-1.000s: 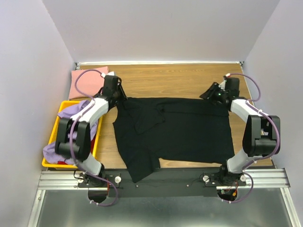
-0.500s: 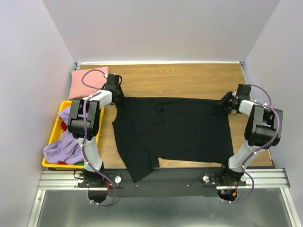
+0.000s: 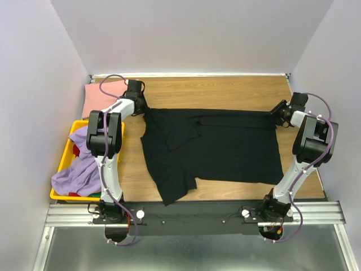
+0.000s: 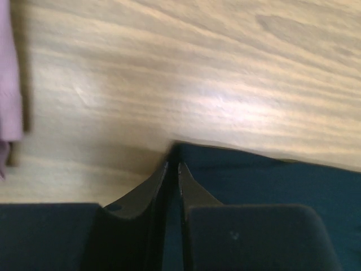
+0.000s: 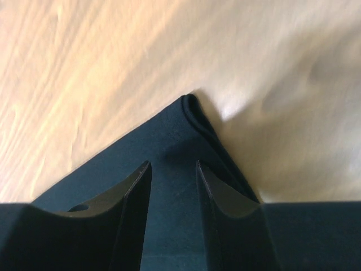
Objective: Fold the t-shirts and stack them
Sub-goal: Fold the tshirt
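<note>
Black short-sleeved cloth t-shirt (image 3: 220,147) lies spread out on the wooden counter (image 3: 225,93), roughly mid-counter. Its far edge is pulled straight between the two arms. One sleeve is folded over the body on the left side, and a lower-left flap hangs toward the near edge.

Left hand (image 4: 172,167) is at the far-left corner of the shirt. Fingers are almost fully together, with only a sliver of gap, and the black cloth corner is pinched between them. The grip looks solid in the wrist view.

Right hand (image 5: 172,166) is at the far-right corner. Fingers are about half apart, tips down on the cloth. Black fabric fills the gap and also shows outside both fingers, and the rolled hem sits just past the tips. I cannot tell whether it actually has hold of the cloth or just rests on it.

Dusty pink folded t-shirt (image 3: 104,93) sits at the far-left corner of the counter, apart from the black one. Lavender purple t-shirt (image 3: 73,178) is bunched in the yellow plastic crate (image 3: 79,123) at the left edge, lapping over its left rim.
</note>
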### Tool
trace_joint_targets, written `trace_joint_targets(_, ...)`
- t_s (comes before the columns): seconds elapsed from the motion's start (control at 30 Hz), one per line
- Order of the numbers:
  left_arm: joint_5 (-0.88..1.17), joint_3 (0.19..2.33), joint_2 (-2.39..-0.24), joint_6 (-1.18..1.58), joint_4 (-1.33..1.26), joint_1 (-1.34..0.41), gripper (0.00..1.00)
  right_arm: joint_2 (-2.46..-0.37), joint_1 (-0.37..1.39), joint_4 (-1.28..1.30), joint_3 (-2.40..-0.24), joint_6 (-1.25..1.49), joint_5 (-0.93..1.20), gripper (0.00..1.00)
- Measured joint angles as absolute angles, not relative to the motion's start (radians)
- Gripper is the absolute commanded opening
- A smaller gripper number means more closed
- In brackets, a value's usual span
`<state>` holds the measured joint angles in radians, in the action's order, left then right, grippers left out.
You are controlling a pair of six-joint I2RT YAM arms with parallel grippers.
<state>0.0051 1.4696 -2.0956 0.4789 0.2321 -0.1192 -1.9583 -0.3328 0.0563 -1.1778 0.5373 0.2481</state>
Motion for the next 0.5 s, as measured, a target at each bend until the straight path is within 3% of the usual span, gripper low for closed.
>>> trace_joint_targets(0.1,-0.014,1.519,-2.129,0.466,0.253,-0.109,0.29,-2.004,-0.341,0.05,-1.24,0.514,0.234,0.47)
trace_joint_targets(0.33,-0.037,1.568,-2.127,0.448,0.281,-0.095,0.61,-2.044,-0.353,0.051,-1.302,0.472,0.241,0.52)
trace_joint_targets(0.5,-0.044,1.503,-2.018,0.451,0.279,-0.108,0.66,-2.01,-0.35,0.074,-1.281,0.454,0.255,0.61)
